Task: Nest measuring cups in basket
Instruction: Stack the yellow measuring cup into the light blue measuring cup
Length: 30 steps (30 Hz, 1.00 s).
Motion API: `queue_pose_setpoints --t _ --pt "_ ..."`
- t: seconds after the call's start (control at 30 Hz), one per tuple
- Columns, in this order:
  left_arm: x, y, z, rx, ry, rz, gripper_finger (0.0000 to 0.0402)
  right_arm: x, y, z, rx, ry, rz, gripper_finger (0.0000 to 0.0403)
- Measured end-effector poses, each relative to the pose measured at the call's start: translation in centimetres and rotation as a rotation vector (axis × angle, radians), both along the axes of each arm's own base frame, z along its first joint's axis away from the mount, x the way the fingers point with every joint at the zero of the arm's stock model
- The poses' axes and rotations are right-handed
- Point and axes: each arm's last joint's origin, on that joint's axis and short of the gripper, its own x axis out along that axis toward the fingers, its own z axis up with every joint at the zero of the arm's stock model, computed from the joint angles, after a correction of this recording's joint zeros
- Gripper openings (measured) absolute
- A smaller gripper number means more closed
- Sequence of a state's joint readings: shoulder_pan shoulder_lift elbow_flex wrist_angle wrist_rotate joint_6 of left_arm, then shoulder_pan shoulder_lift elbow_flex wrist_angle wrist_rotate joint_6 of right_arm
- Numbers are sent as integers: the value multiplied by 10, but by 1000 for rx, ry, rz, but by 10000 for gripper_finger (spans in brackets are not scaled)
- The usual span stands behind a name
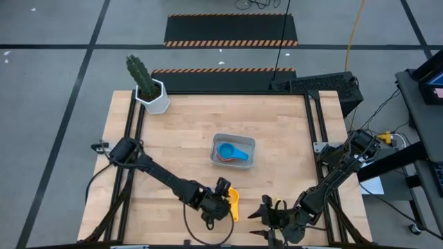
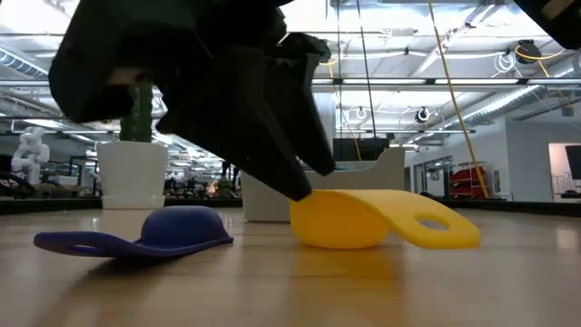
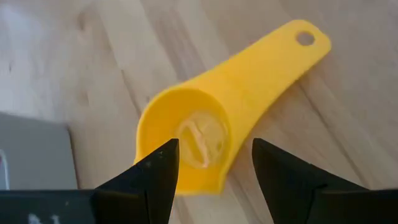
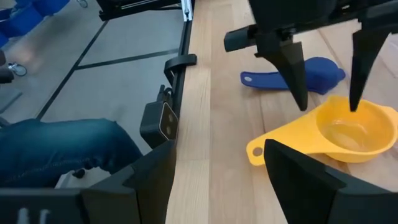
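A yellow measuring cup (image 1: pixel 234 205) (image 3: pixel 205 118) (image 2: pixel 363 218) (image 4: pixel 348 134) stands bowl-up on the table near the near edge. My left gripper (image 1: pixel 223 196) (image 3: pixel 214 155) (image 4: pixel 328 107) is open and comes down over it, one finger over the inside of the bowl and one outside its wall. A navy cup (image 2: pixel 145 238) (image 4: pixel 311 74) lies upside down beside it. The grey-blue basket (image 1: pixel 249 146) at mid-table holds blue, light blue and red cups. My right gripper (image 1: pixel 263 211) (image 4: pixel 217 186) is open at the near edge, just right of the yellow cup. My left gripper's open fingers (image 4: pixel 297 81) straddle the yellow cup's bowl wall (image 3: pixel 155 118) from above, slanting down. I cannot tell whether either fingertip touches the rim. The cup rests on its bowl bottom on the table, its handle (image 3: pixel 292 50) free.
A white hexagonal cactus pot (image 1: pixel 154 95) (image 2: pixel 132 173) stands at the far left corner. A person's leg in jeans (image 4: pixel 56 149) shows past the near table edge (image 4: pixel 199 124). Bare wood lies between the basket and the grippers.
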<state>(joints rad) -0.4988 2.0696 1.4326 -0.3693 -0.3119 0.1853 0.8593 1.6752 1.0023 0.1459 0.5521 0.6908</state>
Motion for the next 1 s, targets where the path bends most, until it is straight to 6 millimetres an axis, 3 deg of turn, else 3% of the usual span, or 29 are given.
queue_pose_setpoints --t 0.3,0.47,0.63,0.7,0.8,1.0 --pt "5 4 -15 46 50 -98 184 0 0 0 -35 -7 21 238" --pt "7 9 -17 49 58 -115 126 2 -2 0 -79 -14 38 238" --pt "10 17 -13 42 54 -87 38 3 -4 -1 -92 -14 37 238" --pt "10 22 -9 25 62 -45 14 2 -5 -4 -81 -14 33 238" --pt "7 34 3 -10 81 45 20 1 -10 -11 -130 -6 39 238" --pt "-2 47 46 -98 12 161 12 6 -22 -12 -387 -70 3 238"
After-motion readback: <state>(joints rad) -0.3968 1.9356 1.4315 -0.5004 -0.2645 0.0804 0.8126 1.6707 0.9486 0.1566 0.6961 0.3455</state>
